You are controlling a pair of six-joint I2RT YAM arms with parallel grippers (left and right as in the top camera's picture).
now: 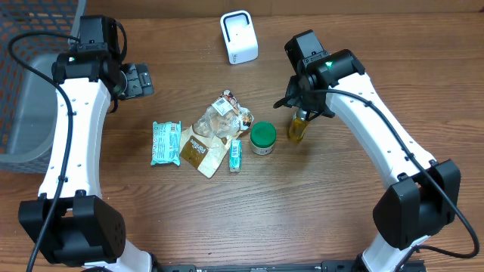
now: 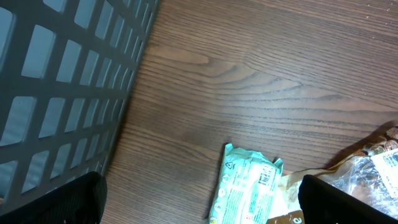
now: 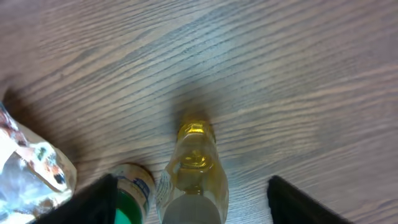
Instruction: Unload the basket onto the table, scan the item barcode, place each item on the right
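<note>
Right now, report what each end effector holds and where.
Nothing held: right end effector straddles the clear yellow-liquid bottle, untouched; left end effector is open.

We see a desk (image 1: 363, 45) of mid-brown wood with darker wavy grain. The bottle (image 1: 298, 128) holds clear golden-yellow liquid, and the jar (image 1: 263, 137) wears a bright green lid. One packet (image 1: 165, 143) is mint green with white print. The pouch (image 1: 198, 151) is tan. The scanner (image 1: 239, 36) is white, and the basket (image 1: 23, 98) is dark grey in a square grid.
</note>
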